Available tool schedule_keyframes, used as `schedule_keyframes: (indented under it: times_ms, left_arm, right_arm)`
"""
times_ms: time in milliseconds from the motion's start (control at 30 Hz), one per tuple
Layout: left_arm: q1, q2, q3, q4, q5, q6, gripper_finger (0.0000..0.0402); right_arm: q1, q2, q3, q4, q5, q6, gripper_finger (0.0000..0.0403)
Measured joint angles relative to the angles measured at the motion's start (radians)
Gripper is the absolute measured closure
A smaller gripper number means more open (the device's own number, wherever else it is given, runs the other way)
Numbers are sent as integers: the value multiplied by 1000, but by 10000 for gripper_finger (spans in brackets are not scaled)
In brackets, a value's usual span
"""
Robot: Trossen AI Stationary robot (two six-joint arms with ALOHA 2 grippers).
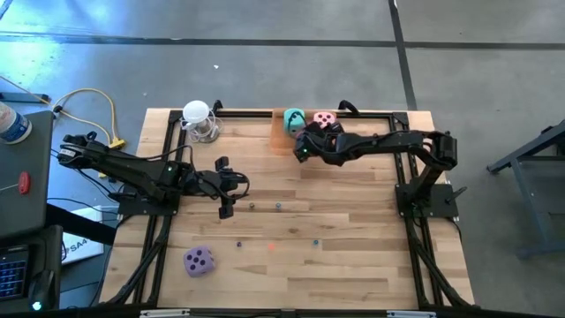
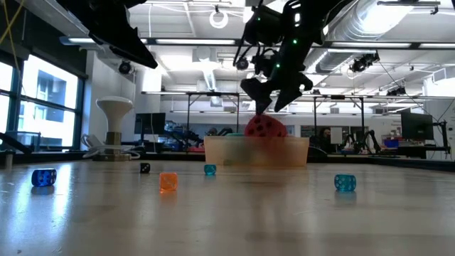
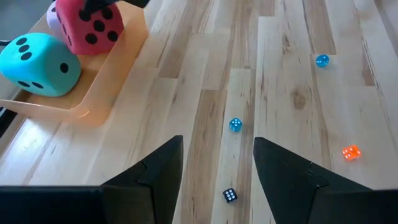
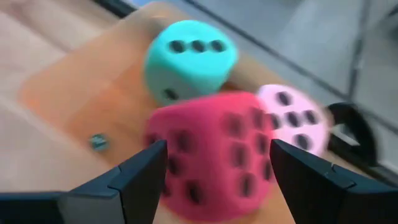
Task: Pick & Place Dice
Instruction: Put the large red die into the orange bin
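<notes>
A shallow tan tray (image 1: 279, 143) sits at the table's far edge. The teal die (image 1: 294, 117) and the pink die (image 1: 325, 119) lie in it. The red die (image 2: 265, 129) rests in the tray too, hidden under my right arm in the high view. My right gripper (image 2: 270, 107) hangs open just above the red die (image 4: 211, 155), its fingertips standing off either side of the die's top. The purple die (image 1: 199, 261) lies on the table near the left front corner. My left gripper (image 1: 223, 187) waits open over the table's left middle.
Several tiny bead dice are scattered over the table's middle, among them a blue one (image 3: 235, 124), a black one (image 3: 229, 195) and an orange one (image 3: 351, 152). A white stand with a round top (image 1: 199, 121) sits at the far left by the tray.
</notes>
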Motion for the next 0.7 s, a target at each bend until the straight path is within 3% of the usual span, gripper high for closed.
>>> schedule_keyframes:
  times_ms: [333, 700]
  left_arm:
    - [0, 0, 0, 0, 0, -10, 213]
    - [0, 0, 0, -4, 2, -35, 213]
  right_arm:
    - [-3, 15, 0, 4, -183, 13, 128]
    - [12, 78, 2, -12, -189, 5, 128]
